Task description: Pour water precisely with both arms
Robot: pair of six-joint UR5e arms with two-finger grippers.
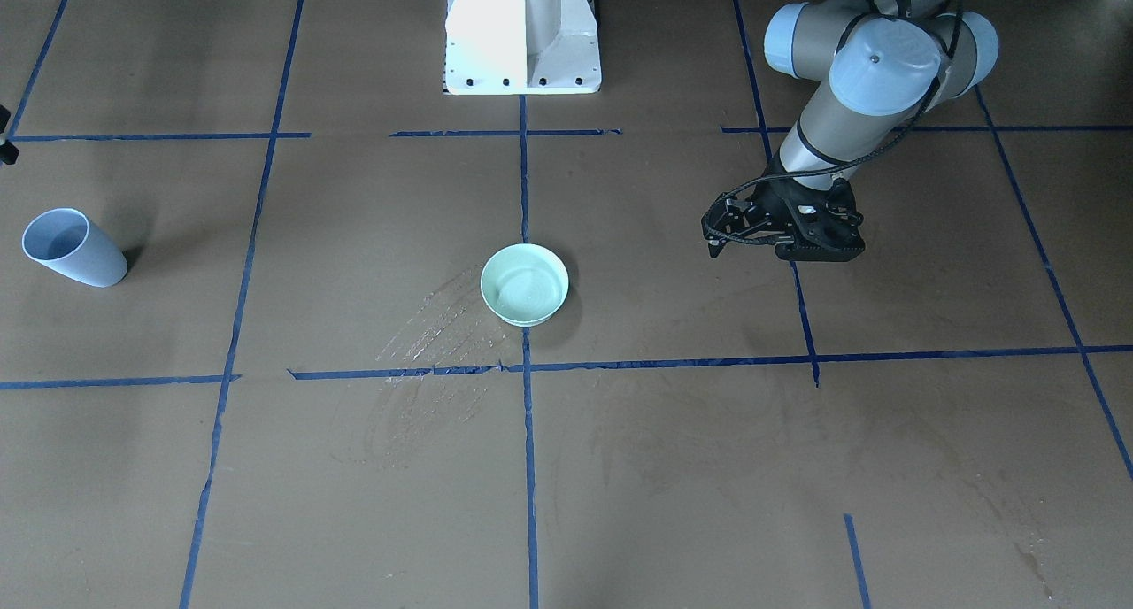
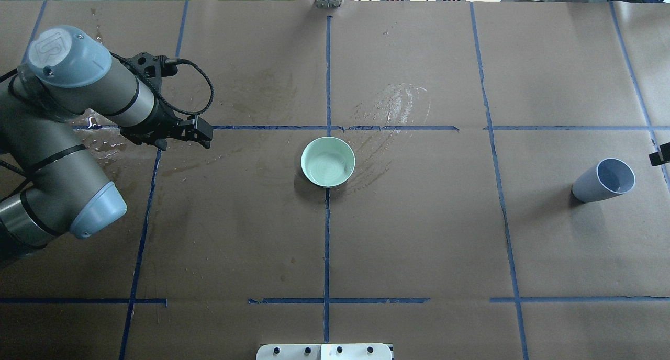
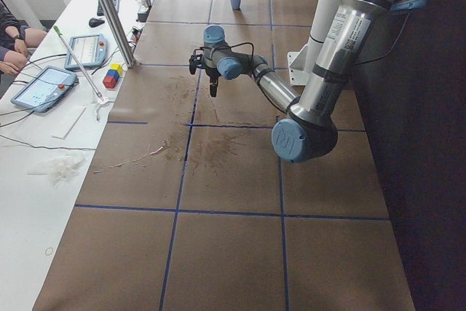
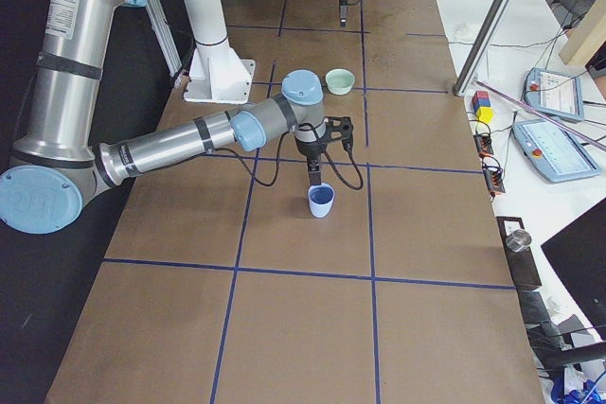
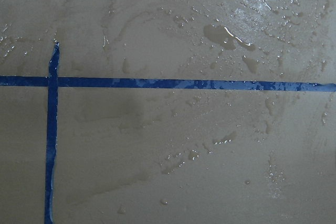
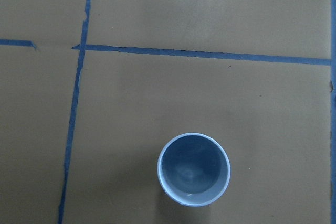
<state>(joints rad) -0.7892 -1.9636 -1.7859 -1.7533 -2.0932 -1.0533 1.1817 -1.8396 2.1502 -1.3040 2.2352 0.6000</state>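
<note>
A mint-green bowl [image 1: 486,283] [image 2: 304,164] stands at the table's centre, with no water to be seen in it. An upright pale blue cup [image 1: 71,248] [image 2: 604,179] stands far off on my right side. Straight below the right wrist camera sits the same cup [image 6: 193,169]; whether it holds water I cannot tell. My right gripper [image 4: 313,177] hangs just above it, and whether it is open or shut I cannot tell. My left gripper [image 1: 715,237] [image 2: 205,134] points down over bare wet paper, well to the bowl's side, holding nothing; its finger state is unclear.
Whitish dried smears [image 1: 434,326] lie beside the bowl. Droplets and small puddles [image 5: 226,32] wet the paper under the left wrist. The white pedestal [image 1: 522,34] stands at the table's robot side. Tablets [image 3: 40,85], a metal pole [image 3: 109,12] and a person's arm [image 3: 11,34] are on the operators' side.
</note>
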